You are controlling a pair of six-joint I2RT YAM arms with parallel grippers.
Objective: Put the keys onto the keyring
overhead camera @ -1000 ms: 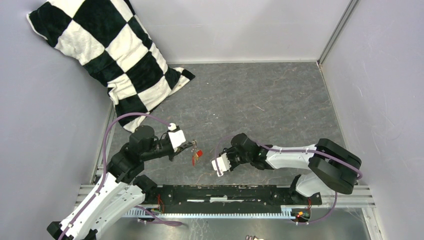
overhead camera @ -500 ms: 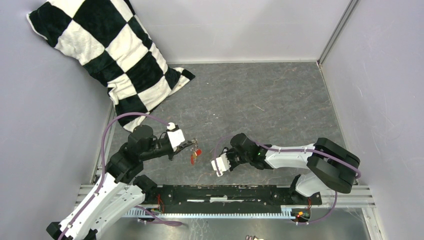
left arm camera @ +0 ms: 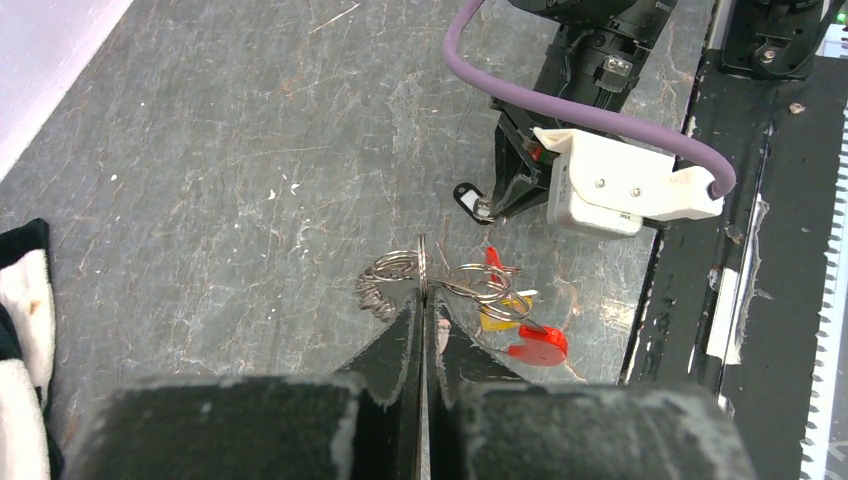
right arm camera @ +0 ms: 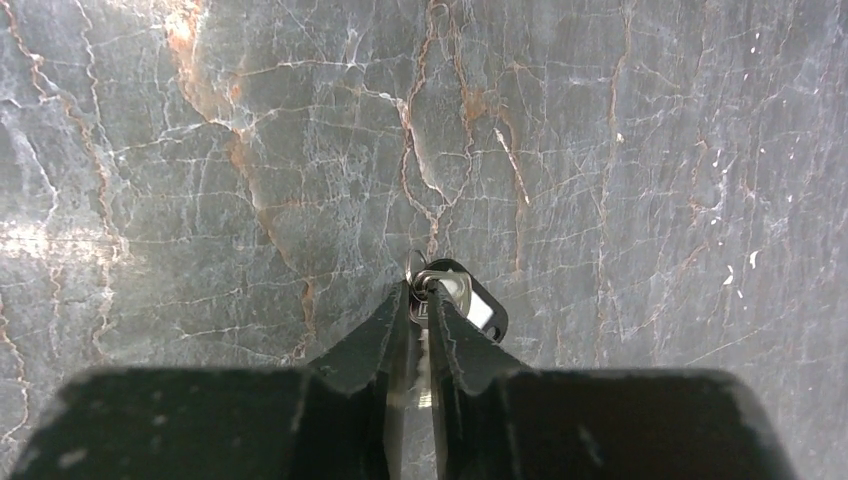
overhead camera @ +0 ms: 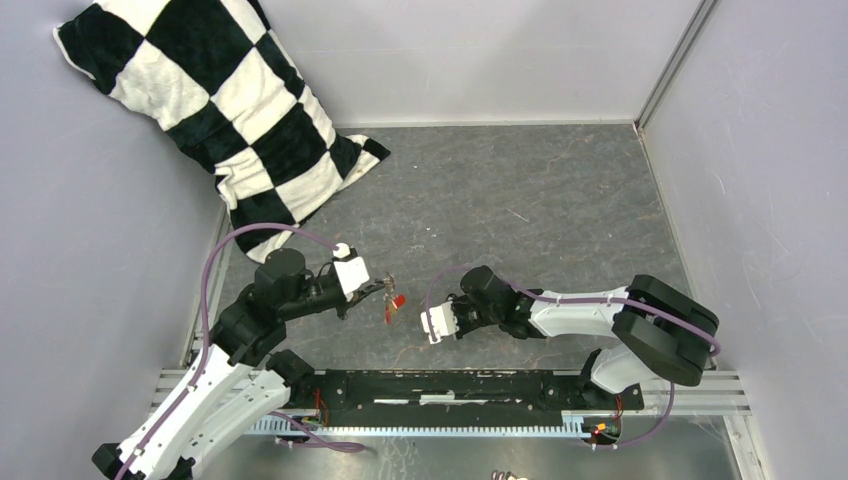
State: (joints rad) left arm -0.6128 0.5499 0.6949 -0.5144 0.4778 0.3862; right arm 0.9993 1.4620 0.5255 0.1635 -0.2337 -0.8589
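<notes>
Looking at where things stand, I'd call this partway done. The left gripper [left arm camera: 422, 300] has its jaws pinched tight on the keyring [left arm camera: 392, 272], holding it above the table [overhead camera: 520, 180] close to the near edge, a bit left of the middle. The wire loop sticks out on both sides of the fingertips. Two red-headed keys [left arm camera: 538, 343] and a yellow-headed key [left arm camera: 497, 320] dangle from the ring's right side, so those three look threaded already, though the coils are tangled enough that I can't swear each one is fully on.

What's left is the black-headed key [right arm camera: 478, 305]. The right gripper [right arm camera: 419, 297] is clamped on it, jaws together around the metal part with the black plastic head poking out past the tips. It sits near the near edge too, roughly mid-table, just beside the ring but not touching it. From the left wrist view there's a clear gap between key and ring. I can't tell if the key is lifted off the surface or resting on it.

So my guess is that the fiddly bit comes next: lining the key's hole up with the ring's wire end and working it round. The wire is thin and the key tiny, so slipping seems easy. The checkered pillow [overhead camera: 220, 110] at the far left corner is well out of the way.
</notes>
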